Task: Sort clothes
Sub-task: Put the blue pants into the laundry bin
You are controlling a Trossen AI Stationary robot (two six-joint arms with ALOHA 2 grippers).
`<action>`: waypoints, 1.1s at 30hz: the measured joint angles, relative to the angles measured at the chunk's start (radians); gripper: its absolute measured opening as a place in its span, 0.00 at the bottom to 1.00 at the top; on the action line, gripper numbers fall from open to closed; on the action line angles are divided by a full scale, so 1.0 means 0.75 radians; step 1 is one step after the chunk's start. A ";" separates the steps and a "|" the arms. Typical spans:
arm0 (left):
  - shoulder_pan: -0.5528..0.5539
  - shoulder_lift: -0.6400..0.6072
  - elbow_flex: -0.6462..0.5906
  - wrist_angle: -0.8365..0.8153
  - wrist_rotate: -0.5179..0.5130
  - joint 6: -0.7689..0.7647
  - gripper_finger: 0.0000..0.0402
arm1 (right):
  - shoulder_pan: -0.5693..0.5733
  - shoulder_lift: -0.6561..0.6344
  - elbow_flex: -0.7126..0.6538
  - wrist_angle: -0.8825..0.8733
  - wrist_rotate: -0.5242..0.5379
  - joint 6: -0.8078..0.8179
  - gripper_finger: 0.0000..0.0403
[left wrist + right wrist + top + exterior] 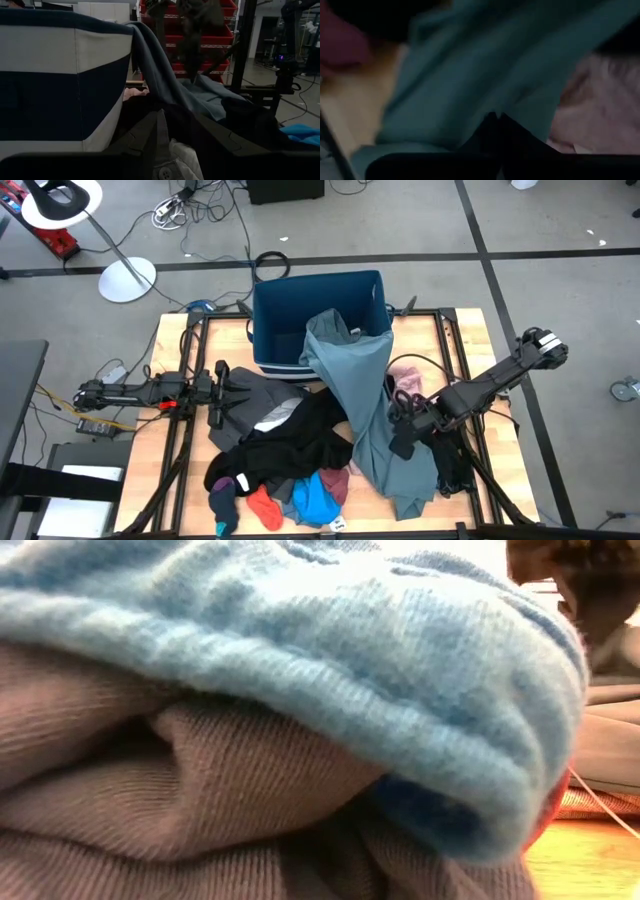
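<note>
Grey-teal garment (pixel 365 415) drapes from bin (pixel 270 330) beside right hand (pixel 403 430), whose grip cannot be told.

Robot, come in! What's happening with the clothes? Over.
Left tool by dark garment. Right tool at grey-teal garment, draped over bin rim. Pile unsorted.

No words, brand marks, numbers or signs can be read in any of the four views. The striped bin (pixel 318 320) carries only plain blue and white bands with no lettering, and the clothes (pixel 300 445) show no legible tags or prints. The red trays (pixel 200 35) in the room behind are too far off to make out any labels.
</note>
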 joint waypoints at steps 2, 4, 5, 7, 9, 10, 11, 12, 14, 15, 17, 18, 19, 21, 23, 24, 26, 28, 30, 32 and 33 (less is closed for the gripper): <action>0.000 0.000 0.000 0.000 0.000 0.000 0.31 | -0.010 0.000 0.065 -0.013 0.040 -0.042 0.01; 0.000 0.000 0.000 0.000 0.000 0.000 0.31 | -0.027 0.000 0.134 -0.016 0.087 -0.105 0.00; 0.000 0.000 0.000 0.000 0.000 0.000 0.31 | -0.039 0.000 0.169 -0.014 0.109 -0.141 0.00; 0.000 0.000 0.000 0.000 0.000 0.000 0.31 | -0.072 0.000 0.235 -0.015 0.142 -0.204 0.00; 0.000 0.000 0.000 0.000 0.000 0.000 0.31 | -0.107 0.000 0.302 -0.013 0.166 -0.272 0.00; 0.000 0.000 0.000 0.000 0.000 0.000 0.31 | -0.124 0.000 0.337 -0.011 0.176 -0.305 0.00; 0.000 0.000 0.000 0.000 0.001 0.000 0.31 | -0.140 0.000 0.373 -0.004 0.189 -0.341 0.00; 0.000 0.000 0.000 0.000 0.000 0.000 0.31 | -0.157 -0.001 0.407 0.003 0.202 -0.377 0.00; 0.000 0.000 0.000 0.000 0.000 0.000 0.31 | -0.190 -0.001 0.476 0.009 0.224 -0.444 0.00; 0.000 0.000 0.000 0.000 0.000 0.000 0.31 | -0.206 -0.001 0.511 0.012 0.237 -0.478 0.00; 0.000 0.000 0.000 0.000 0.000 0.000 0.31 | -0.243 -0.001 0.581 0.016 0.258 -0.541 0.00; 0.000 0.000 0.000 0.000 0.000 0.000 0.31 | -0.265 -0.001 0.613 0.016 0.264 -0.572 0.00; 0.000 0.000 0.000 0.000 0.000 0.000 0.31 | -0.289 -0.001 0.644 0.016 0.265 -0.602 0.00; 0.000 0.000 0.000 0.000 0.000 0.000 0.31 | -0.339 -0.001 0.708 0.018 0.265 -0.658 0.00; 0.000 0.000 0.000 0.000 0.000 0.000 0.31 | -0.392 0.006 0.772 0.024 0.279 -0.712 0.00; 0.000 0.000 0.000 0.001 0.001 0.000 0.31 | -0.419 0.015 0.811 0.026 0.287 -0.742 0.00; 0.000 0.000 0.000 0.000 0.000 0.000 0.31 | -0.467 0.047 0.895 0.029 0.289 -0.811 0.00; 0.000 0.000 0.000 0.000 0.000 0.000 0.31 | -0.510 0.093 1.000 0.058 0.289 -0.886 0.00; 0.000 0.000 0.000 0.000 0.000 0.000 0.31 | -0.550 0.150 1.113 0.091 0.288 -0.965 0.00; 0.000 0.000 0.000 0.000 0.000 0.000 0.31 | -0.591 0.222 1.234 0.122 0.286 -1.047 0.00; 0.000 0.000 0.000 0.000 0.000 0.000 0.31 | -0.614 0.256 1.292 0.138 0.285 -1.084 0.00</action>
